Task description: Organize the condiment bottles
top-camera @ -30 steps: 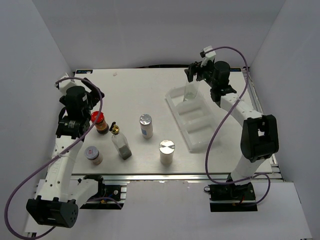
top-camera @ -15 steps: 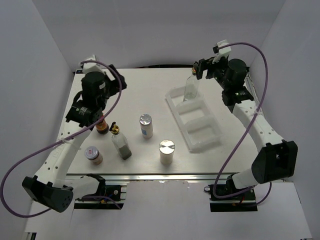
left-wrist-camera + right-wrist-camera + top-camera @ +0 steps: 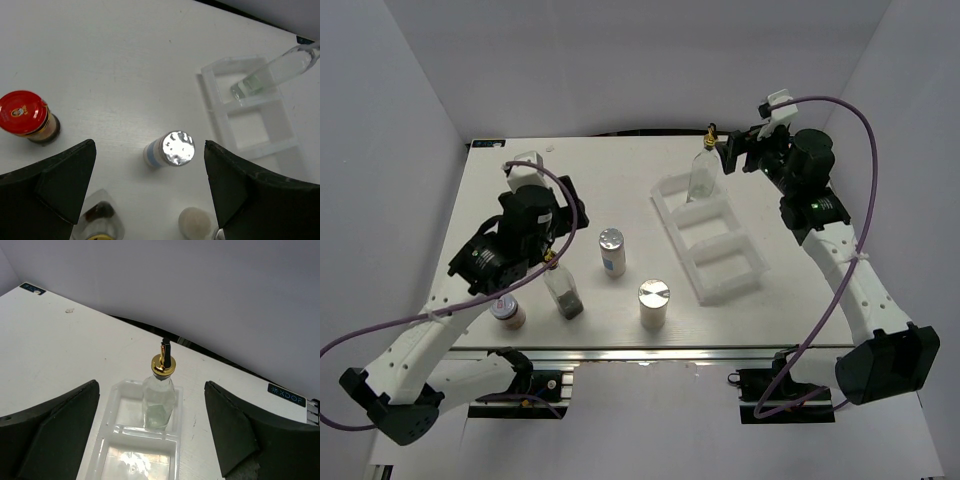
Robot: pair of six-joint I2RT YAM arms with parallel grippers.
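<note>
- From above, the bench carried a white three-compartment tray on its right side. A clear glass bottle with a gold spout stood upright in the farthest compartment.
- The right tool hung near that bottle's top, on its right and apart from it, spread wide and gripping nothing.
- The left tool hovered over the left half of the bench, likewise spread wide and gripping nothing.
- Mid-bench stood the farther silver-lidded cylinder and the nearer silver-lidded cylinder, apart from each other. To their left was a dark-filled glass bottle, and the short pale-lidded jar sat partly under the left arm.
- In the left wrist view, the two black fingers stood far apart. The farther silver-lidded cylinder was upright on the bench between them, touching neither. The red-capped brown jar stood off to the left, and the tray with its bottle lay at the upper right.
- In the right wrist view, the fingers framed the picture widely. The clear glass bottle stood ahead in the tray's end compartment, clear of both fingers.
</note>
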